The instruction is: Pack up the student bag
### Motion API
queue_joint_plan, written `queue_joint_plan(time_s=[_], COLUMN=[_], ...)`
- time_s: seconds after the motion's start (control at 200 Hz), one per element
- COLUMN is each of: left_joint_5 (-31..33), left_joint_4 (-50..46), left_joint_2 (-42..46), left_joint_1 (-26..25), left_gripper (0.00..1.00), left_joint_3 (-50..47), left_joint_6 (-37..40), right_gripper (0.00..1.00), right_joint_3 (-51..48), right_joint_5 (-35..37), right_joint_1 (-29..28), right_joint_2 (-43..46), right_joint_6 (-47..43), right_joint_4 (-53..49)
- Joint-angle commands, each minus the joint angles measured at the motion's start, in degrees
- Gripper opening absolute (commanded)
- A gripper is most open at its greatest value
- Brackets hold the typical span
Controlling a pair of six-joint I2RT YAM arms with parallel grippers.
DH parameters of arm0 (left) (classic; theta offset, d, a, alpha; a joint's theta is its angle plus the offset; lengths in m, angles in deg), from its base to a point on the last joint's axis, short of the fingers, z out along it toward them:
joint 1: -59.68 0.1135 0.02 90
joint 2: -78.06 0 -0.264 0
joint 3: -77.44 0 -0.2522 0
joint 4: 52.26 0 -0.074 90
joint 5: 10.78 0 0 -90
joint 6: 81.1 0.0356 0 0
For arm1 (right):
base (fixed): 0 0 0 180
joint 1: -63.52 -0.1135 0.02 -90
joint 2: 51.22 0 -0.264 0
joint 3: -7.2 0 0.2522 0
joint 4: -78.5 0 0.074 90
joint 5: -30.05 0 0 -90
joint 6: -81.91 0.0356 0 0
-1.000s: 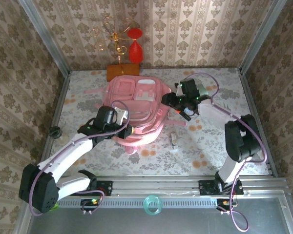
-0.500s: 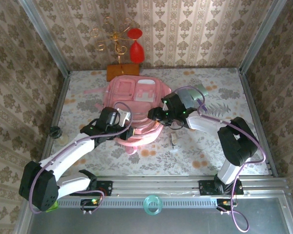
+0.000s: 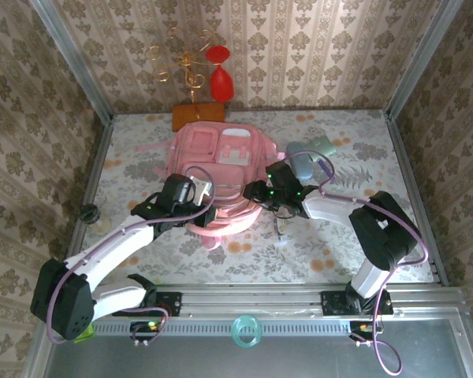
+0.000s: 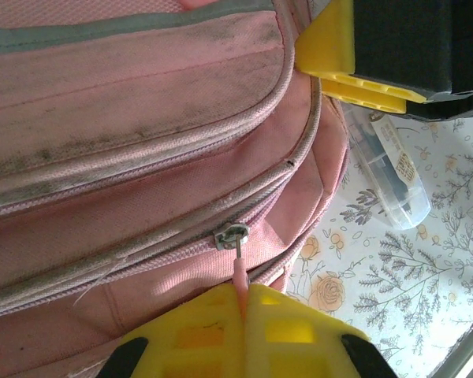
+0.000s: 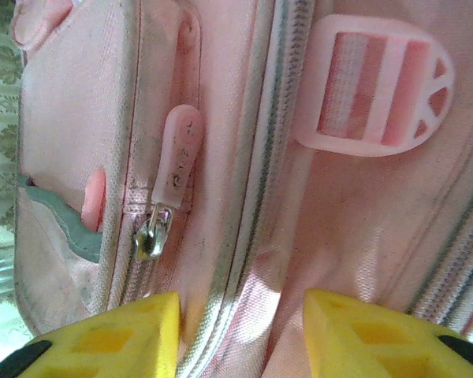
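The student bag [image 3: 221, 157] is a large pink backpack lying flat in the middle of the table. My left gripper [image 3: 200, 211] sits at its near edge, shut on a thin pink zipper pull [image 4: 240, 277] that hangs from a metal slider [image 4: 231, 235]. My right gripper [image 3: 252, 191] presses against the bag's right side. Its yellow fingers [image 5: 102, 339] stand apart with a fold of pink fabric and a zipper seam [image 5: 248, 236] between them. Another pink zipper pull [image 5: 177, 157] and a pink buckle [image 5: 374, 87] lie just beyond the fingertips.
A clear plastic tube [image 4: 390, 169] lies on the floral cloth by the bag's near right corner. A grey object [image 3: 303, 162] and a green one [image 3: 322, 145] sit right of the bag. A wooden block with ornaments [image 3: 197, 116] stands behind it. A black knob [image 3: 88, 213] lies at the left edge.
My right gripper has moved lower and nearer along the bag's right side, and its jaws have narrowed a little. The left gripper has kept its hold and barely moved.
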Motion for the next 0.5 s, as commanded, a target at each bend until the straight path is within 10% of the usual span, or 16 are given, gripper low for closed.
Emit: queue_joint_plan(time_s=[0.0,0.25,0.495], left_joint_5=[-0.39,4.27,11.74], left_joint_4=[-0.50,-3.71,-6.59], left_joint_2=[-0.51,-2.03,-5.48], left_joint_1=[-0.88,-2.62,-6.27], left_gripper=[0.00,0.00,0.00], left_joint_3=[-0.91,-0.37,-0.04], left_joint_6=[0.51,0.88,0.88], right_gripper=[0.43,0.33,0.00], right_joint_3=[-1.31,-0.38,-0.22], right_joint_5=[3.56,5.36,10.26], right_joint_1=[-0.57,-1.02,-1.64], right_joint_2=[1.23,-2.17,-1.97], right_joint_6=[1.41,2.94,2.39], right_joint_4=[2.05,7.03,9.13])
